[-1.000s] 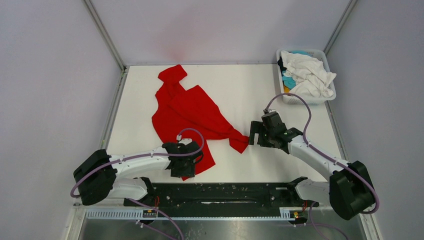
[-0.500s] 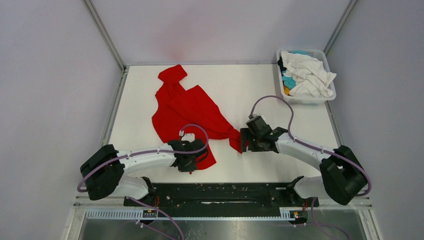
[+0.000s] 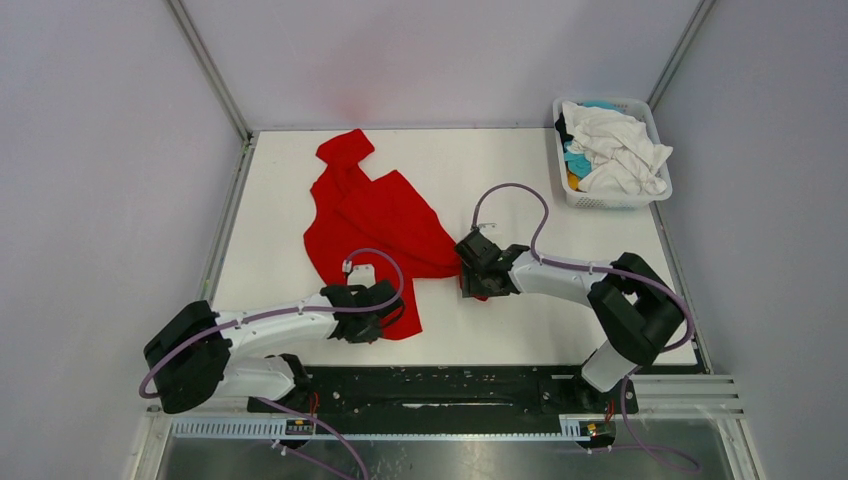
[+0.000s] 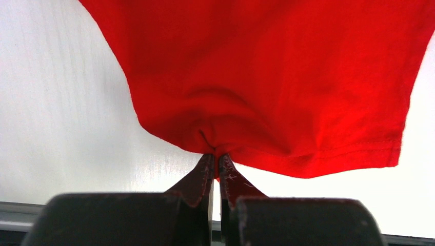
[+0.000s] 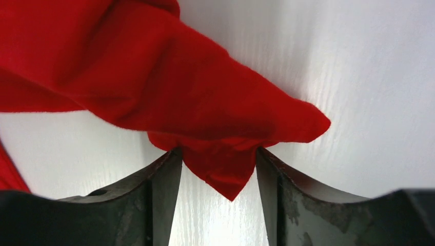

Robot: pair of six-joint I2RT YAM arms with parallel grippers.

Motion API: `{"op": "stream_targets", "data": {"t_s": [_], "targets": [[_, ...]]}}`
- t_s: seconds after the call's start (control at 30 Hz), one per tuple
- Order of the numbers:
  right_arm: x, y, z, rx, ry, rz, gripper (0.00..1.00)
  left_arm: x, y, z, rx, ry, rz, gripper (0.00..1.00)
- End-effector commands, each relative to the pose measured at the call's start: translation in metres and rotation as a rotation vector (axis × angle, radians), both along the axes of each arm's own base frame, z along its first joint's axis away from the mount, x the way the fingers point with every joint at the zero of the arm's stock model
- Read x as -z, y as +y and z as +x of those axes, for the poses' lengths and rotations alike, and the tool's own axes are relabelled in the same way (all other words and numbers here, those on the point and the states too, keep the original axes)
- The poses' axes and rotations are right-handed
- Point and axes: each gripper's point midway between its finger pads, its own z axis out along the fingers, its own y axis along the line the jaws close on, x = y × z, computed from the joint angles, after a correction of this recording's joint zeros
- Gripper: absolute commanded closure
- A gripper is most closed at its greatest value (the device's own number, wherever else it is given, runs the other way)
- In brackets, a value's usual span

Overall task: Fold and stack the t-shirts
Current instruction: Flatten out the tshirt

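The red t-shirt (image 3: 380,215) lies crumpled on the left half of the white table (image 3: 560,320). My left gripper (image 3: 385,322) is at its near hem. In the left wrist view this gripper (image 4: 216,156) is shut on a pinch of red cloth (image 4: 267,77), which bunches at the fingertips. My right gripper (image 3: 470,281) is at the shirt's right corner. In the right wrist view its jaws (image 5: 218,159) stand apart on either side of a pointed tip of the cloth (image 5: 154,77), lying on the table between them. More t-shirts, white (image 3: 620,145) and turquoise (image 3: 577,162), fill the basket.
A white lattice basket (image 3: 652,192) stands at the far right corner of the table. Metal frame posts (image 3: 205,65) rise at the back corners. The black base rail (image 3: 450,385) runs along the near edge.
My left gripper has closed on the near hem and drawn it slightly toward the far side. My right arm has swung left to the shirt's corner, its jaws narrowing around the tip.
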Motion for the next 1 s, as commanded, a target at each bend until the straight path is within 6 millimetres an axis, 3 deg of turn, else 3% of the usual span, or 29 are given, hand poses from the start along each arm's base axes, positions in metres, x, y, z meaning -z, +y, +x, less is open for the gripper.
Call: {"op": "stream_targets", "data": {"t_s": [0.0,0.1,0.13,0.27,0.4,0.53,0.8,0.97], "targets": [[0.025,-0.02,-0.006,0.087,0.037,-0.107,0.42,-0.004,0.005,0.005,-0.06,-0.04,-0.012,1.0],[0.026,-0.03,-0.009,0.121,0.037,-0.147,0.63,-0.006,0.009,0.006,-0.079,-0.054,-0.018,1.0],[0.022,-0.041,-0.012,0.138,0.018,-0.174,0.77,-0.01,0.013,0.007,-0.098,-0.069,-0.023,1.0],[0.01,-0.057,-0.016,0.148,-0.022,-0.183,1.0,-0.021,0.016,0.015,-0.114,-0.125,-0.051,1.0],[-0.003,-0.082,-0.017,0.213,-0.005,-0.122,1.0,-0.036,0.023,0.028,-0.166,-0.196,-0.088,1.0],[-0.032,-0.114,-0.001,0.287,-0.097,-0.087,1.0,-0.059,0.041,0.053,-0.23,-0.282,-0.118,1.0],[-0.091,-0.163,0.036,0.389,-0.264,-0.091,1.0,-0.165,0.086,0.108,-0.373,-0.614,-0.141,1.0],[-0.149,-0.184,0.057,0.437,-0.42,-0.104,1.0,-0.248,0.104,0.124,-0.426,-0.802,-0.182,1.0]]}}
